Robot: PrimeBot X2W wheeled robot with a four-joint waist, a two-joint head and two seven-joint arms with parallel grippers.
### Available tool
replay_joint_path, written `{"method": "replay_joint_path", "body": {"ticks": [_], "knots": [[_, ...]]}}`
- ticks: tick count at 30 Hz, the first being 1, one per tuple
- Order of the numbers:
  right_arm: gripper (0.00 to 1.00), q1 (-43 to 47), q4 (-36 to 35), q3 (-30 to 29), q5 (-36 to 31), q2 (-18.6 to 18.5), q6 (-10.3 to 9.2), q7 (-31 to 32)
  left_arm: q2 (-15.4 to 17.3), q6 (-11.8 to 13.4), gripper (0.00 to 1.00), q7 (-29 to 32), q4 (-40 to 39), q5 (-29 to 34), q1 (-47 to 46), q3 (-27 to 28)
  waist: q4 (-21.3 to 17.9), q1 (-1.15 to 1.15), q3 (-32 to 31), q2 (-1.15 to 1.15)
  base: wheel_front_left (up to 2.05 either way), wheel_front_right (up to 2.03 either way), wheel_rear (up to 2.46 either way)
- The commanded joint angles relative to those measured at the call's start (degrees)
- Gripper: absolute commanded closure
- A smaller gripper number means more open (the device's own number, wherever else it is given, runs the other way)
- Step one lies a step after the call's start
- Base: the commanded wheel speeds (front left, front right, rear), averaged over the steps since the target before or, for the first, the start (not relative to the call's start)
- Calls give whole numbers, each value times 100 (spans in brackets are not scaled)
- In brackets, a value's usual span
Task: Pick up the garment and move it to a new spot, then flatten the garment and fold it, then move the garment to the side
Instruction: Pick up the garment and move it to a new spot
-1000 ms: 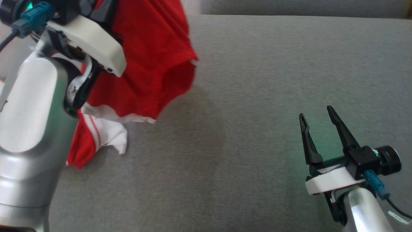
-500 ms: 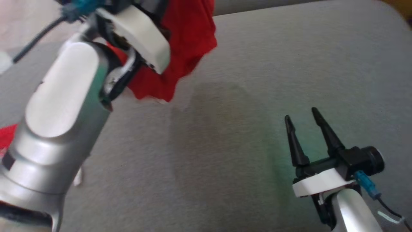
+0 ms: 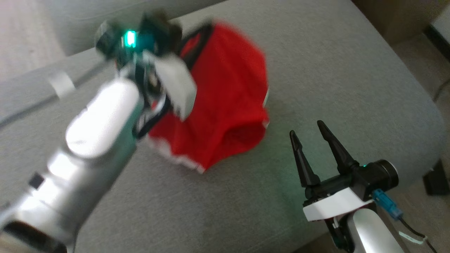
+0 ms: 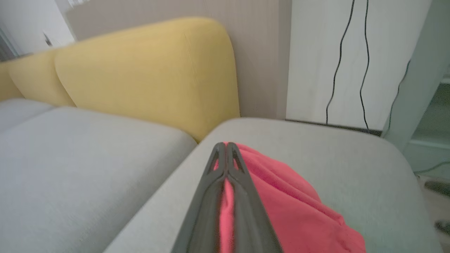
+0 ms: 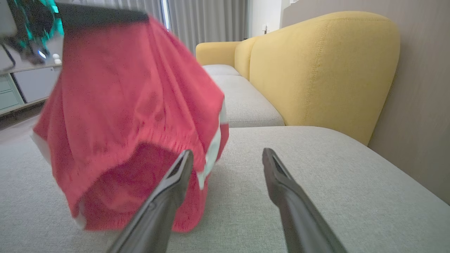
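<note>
Mid-carry, the left gripper (image 4: 226,144), fingers pinching the red garment (image 3: 228,105), holds it over the grey sofa cushion (image 3: 334,63) near its right end, the right gripper (image 3: 306,128) beside it with fingers spread and empty; next, likely lowering and spreading it flat.

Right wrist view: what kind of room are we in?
Probably a home living room: a sofa with yellow backrests, long curtains behind it, and a low cabinet at the far side.

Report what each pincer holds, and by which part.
The left pincer is shut on the red fabric garment with white trim, pinching a fold at its top so it hangs; the right pincer is open, holding nothing.
</note>
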Motion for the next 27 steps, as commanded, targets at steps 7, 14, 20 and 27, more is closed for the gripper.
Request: {"method": "replay_joint_path", "body": {"ticks": [7,14,20,27], "knots": [[0,-185,-221,236,66,11,43,-54,159,25,61,-780,1236,8,518,-126,-273,0,354,0,0,0,0],[0,-208,-199,2,-51,11,43,-54,-260,140,0,-2011,2010,30,557,1,275,0,372,0,0,0,0],[0,-151,-156,-328,-202,11,43,-54,-527,476,0,-2781,2158,5,828,282,1037,0,91,0,0,0,0],[0,102,-58,-834,-289,11,43,-54,-601,1084,0,-2847,919,344,2038,1166,1836,0,-417,0,0,0,0]]}}
